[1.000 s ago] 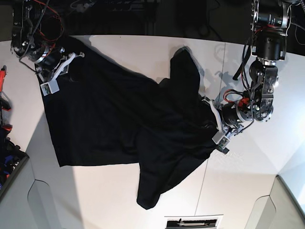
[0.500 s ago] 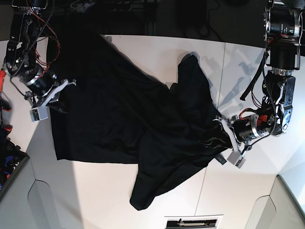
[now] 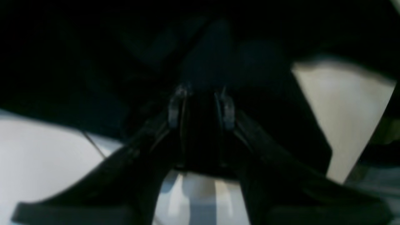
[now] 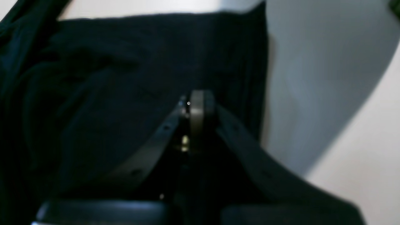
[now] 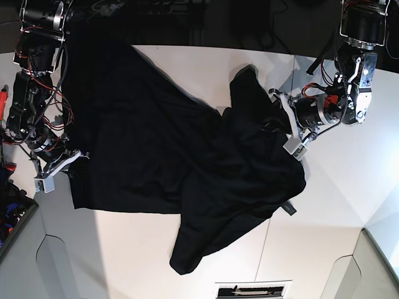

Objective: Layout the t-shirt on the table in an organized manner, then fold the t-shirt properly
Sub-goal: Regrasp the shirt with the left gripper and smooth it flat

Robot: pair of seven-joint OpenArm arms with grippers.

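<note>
Now we hold the large black cloth t-shirt (image 5: 181, 168) spread plain side up across the wide white panelled table (image 5: 336, 205), rumpled toward its seam side. Our right gripper (image 5: 55, 172) sits at the shirt's edge nearest the table's left rim, its fingers (image 4: 197, 109) pressed together with black cloth gathered around them. Our left gripper (image 5: 288, 123) rests at the shirt's opposite edge, beside the thin dark seam (image 5: 288, 87) in the tabletop. Its fingers (image 3: 175, 107) stand apart with dark fabric lying between and around them; we cannot tell whether they pinch it. One sleeve (image 5: 187, 252) trails toward the table's near edge.
</note>
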